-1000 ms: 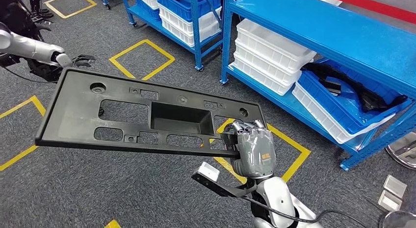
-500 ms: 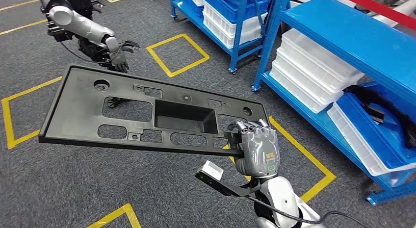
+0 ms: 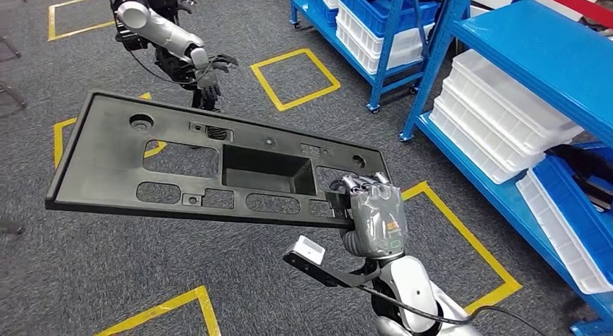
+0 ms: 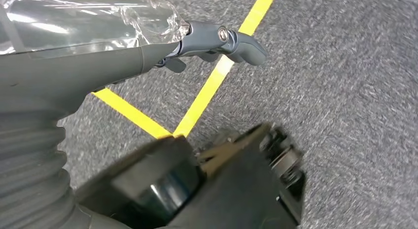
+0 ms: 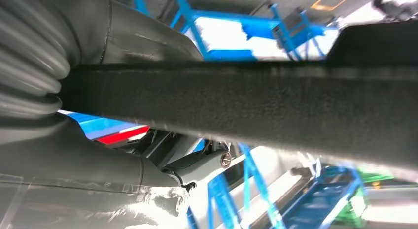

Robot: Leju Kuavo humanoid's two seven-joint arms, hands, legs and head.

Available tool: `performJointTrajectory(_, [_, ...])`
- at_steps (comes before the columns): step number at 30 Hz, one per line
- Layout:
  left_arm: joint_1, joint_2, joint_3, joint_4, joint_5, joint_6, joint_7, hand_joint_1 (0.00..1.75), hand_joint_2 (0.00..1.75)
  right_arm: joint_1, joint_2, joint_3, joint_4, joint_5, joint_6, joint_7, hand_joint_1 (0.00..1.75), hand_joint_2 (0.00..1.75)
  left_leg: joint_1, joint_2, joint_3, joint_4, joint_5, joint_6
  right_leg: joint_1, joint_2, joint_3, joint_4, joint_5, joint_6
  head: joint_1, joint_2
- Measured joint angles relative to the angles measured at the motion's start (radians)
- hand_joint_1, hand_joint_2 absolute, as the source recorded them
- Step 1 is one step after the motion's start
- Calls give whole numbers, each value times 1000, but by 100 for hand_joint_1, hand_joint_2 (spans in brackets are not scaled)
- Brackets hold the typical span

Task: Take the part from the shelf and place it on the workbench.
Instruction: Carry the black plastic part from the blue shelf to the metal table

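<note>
The part is a large flat black plastic panel (image 3: pixel 181 134) with several cut-outs and a rectangular recess in its middle. My right hand (image 3: pixel 372 220) grips it by its right end and holds it level above the carpeted floor, stretching out to the left. In the right wrist view the panel's thick black edge (image 5: pixel 246 106) runs across the picture, with my thumb (image 5: pixel 197 165) under it. My left hand (image 4: pixel 217 39) hangs over the floor, thumb out and holding nothing.
Blue shelving (image 3: pixel 535 54) with stacked white bins (image 3: pixel 499 126) and a blue bin (image 3: pixel 578 227) stands on the right. Another robot's silver arm and hand (image 3: pixel 206 72) reach in behind the panel at upper left. Yellow tape squares (image 3: pixel 296 79) mark the grey carpet.
The camera has turned left, so the shelves and floor marks have slid to the right in the picture. The panel stays in my right hand at the same place in view.
</note>
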Motion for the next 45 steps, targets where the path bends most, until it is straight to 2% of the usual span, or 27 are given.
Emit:
performJointTrajectory(1, [0, 0, 0, 0, -1, -1, 2, 0, 175, 0, 0, 0, 1, 0, 1, 0, 175, 175, 3, 3, -3, 6, 8, -2, 0, -14, 2, 0, -2, 1, -4, 0])
performJointTrajectory(2, [0, 0, 0, 0, -3, -1, 3, 0, 175, 0, 0, 0, 1, 0, 1, 0, 175, 175, 6, 8, 14, -27, 33, -3, -1, -25, 4, 1, -5, 3, -7, 0])
performJointTrajectory(5, [-2, 0, 0, 0, -5, -6, 5, 0, 175, 0, 0, 1, 2, 0, 2, 0, 175, 175, 2, 58, 106, -210, 110, 3, 1, -54, 16, 3, -17, 18, -18, 0])
performJointTrajectory(7, [-3, 0, 0, 0, -5, -10, 7, 0, 175, -1, 0, 1, 2, 0, 2, 0, 175, 175, -6, 72, 120, -249, 114, 14, 6, -68, 21, 2, -22, 29, -19, 0])
performJointTrajectory(9, [-3, 0, 0, 0, -5, -12, 7, 0, 175, -2, 0, 2, 2, 0, 3, -1, 175, 175, -7, 52, 119, -254, 116, 27, 4, -76, 28, -1, -27, 40, -15, 0])
performJointTrajectory(11, [-4, 1, 0, 0, -5, -16, 8, 0, 175, -3, 0, 3, 2, -2, 4, -3, 175, 175, -4, 33, 125, -264, 119, 41, -2, -42, 19, 32, -56, 48, -8, 0])
performJointTrajectory(12, [-5, 1, 0, 0, -5, -18, 8, 0, 175, -3, 0, 3, 2, -4, 3, -6, 175, 175, -2, 23, 127, -268, 120, 47, -4, -15, -1, 78, -84, 48, -3, 0])
performJointTrajectory(14, [-7, 1, 0, 0, -5, -22, 8, 0, 175, -2, 0, 6, 3, -7, 4, -9, 175, 175, -6, 3, 128, -268, 121, 54, -3, 19, -68, 209, -142, 46, 10, 0])
performJointTrajectory(15, [-7, 1, 0, 0, -4, -25, 8, 0, 175, -2, 0, 8, 5, -9, 4, -10, 175, 175, -9, -9, 128, -268, 120, 55, -1, 25, -97, 260, -153, 45, 15, 0])
performJointTrajectory(16, [-6, 1, 0, 0, -4, -27, 8, 0, 175, -2, 0, 9, 6, -9, 4, -11, 175, 175, -11, -23, 128, -266, 120, 56, 0, 27, -112, 279, -144, 43, 19, 0])
performJointTrajectory(17, [-6, 1, 0, 0, -4, -29, 8, 0, 175, -2, 0, 10, 8, -10, 4, -12, 175, 175, -12, -37, 129, -264, 120, 56, 1, 31, -109, 258, -117, 39, 22, 0])
performJointTrajectory(18, [-6, 1, 0, 0, -4, -30, 7, 0, 175, -2, -1, 11, 10, -10, 4, -13, 175, 175, -12, -51, 129, -262, 119, 56, 2, 39, -89, 202, -75, 35, 26, 0])
performJointTrajectory(20, [-7, 2, 0, 0, -5, -31, 7, 0, 175, -4, -1, 13, 11, -10, 4, -14, 175, 175, -13, -76, 126, -256, 117, 53, 2, 80, -39, 74, -14, 26, 31, 0])
performJointTrajectory(22, [-7, 2, 0, 0, -6, -32, 7, 0, 175, -7, -1, 16, 12, -10, 4, -15, 175, 175, -9, -96, 119, -253, 119, 45, 5, 107, -18, 20, -1, 22, 31, 0])
performJointTrajectory(24, [-6, 2, 0, 0, -6, -32, 7, 0, 175, -9, -1, 18, 13, -10, 4, -15, 175, 175, -6, -113, 115, -256, 122, 32, 7, 92, -16, 12, 3, 17, 30, 0])
performJointTrajectory(26, [-5, 3, 0, 0, -6, -33, 7, 0, 175, -12, 1, 19, 13, -10, 3, -16, 175, 175, -9, -86, 106, -231, 106, 22, 3, 67, -7, -1, 9, 7, 23, 0])
performJointTrajectory(28, [-6, 4, 0, 0, -6, -33, 7, 0, 175, -14, 3, 20, 13, -10, 3, -18, 175, 175, -9, -30, 61, -134, 54, 12, 3, 39, 1, -9, 10, -1, 8, 0])
performJointTrajectory(30, [-7, 4, 0, 0, -6, -33, 7, 0, 175, -14, 4, 21, 16, -10, 2, -20, 175, 175, -3, -5, 3, -19, 9, 3, 4, 10, 4, -9, 6, -3, -5, 0])
performJointTrajectory(31, [-6, 4, 0, 0, -6, -33, 6, 0, 175, -14, 4, 22, 18, -10, 2, -20, 175, 175, 1, -1, -9, 5, 7, 0, 4, -4, 5, -9, 4, -3, -9, 0])
performJointTrajectory(32, [-5, 5, 0, 0, -6, -33, 6, 0, 175, -14, 4, 23, 20, -10, 2, -21, 175, 175, 4, 3, -3, -8, 23, -2, 4, -18, 8, -9, 1, -1, -12, 0])
performJointTrajectory(35, [-4, 6, 0, 0, -6, -33, 6, 0, 175, -15, 5, 25, 22, -10, 1, -22, 175, 175, 6, 45, 90, -188, 105, -1, 4, -52, 22, -7, -13, 12, -22, 0])
performJointTrajectory(37, [-5, 6, 0, 0, -6, -33, 6, 0, 175, -19, 6, 26, 23, -10, 0, -24, 175, 175, 0, 64, 120, -252, 119, 10, 9, -69, 30, -7, -21, 24, -24, 0])
performJointTrajectory(39, [-4, 6, 0, 0, -6, -33, 5, 0, 175, -22, 7, 28, 24, -10, 0, -25, 175, 175, -5, 48, 120, -257, 118, 24, 8, -84, 37, -10, -25, 34, -21, 0])
performJointTrajectory(40, [-2, 7, 0, 0, -6, -33, 5, 0, 175, -22, 8, 28, 24, -10, 0, -26, 175, 175, -5, 38, 122, -261, 118, 30, 5, -82, 41, -9, -31, 39, -18, 0])
performJointTrajectory(42, [-2, 8, 0, 0, -7, -33, 5, 0, 175, -24, 8, 29, 25, -9, -1, -26, 175, 175, -2, 21, 127, -269, 120, 41, 0, -44, 24, 38, -66, 44, -11, 0])
performJointTrajectory(44, [-5, 9, 0, 0, -9, -33, 5, 0, 175, -24, 8, 29, 26, -9, -1, -26, 175, 175, -3, 4, 130, -272, 120, 50, 1, 6, -39, 161, -124, 42, 2, 0])
performJointTrajectory(45, [-6, 9, 0, 0, -10, -33, 5, 0, 175, -22, 8, 30, 27, -9, -1, -25, 175, 175, -5, -7, 131, -272, 119, 52, 2, 17, -75, 225, -144, 40, 8, 0])
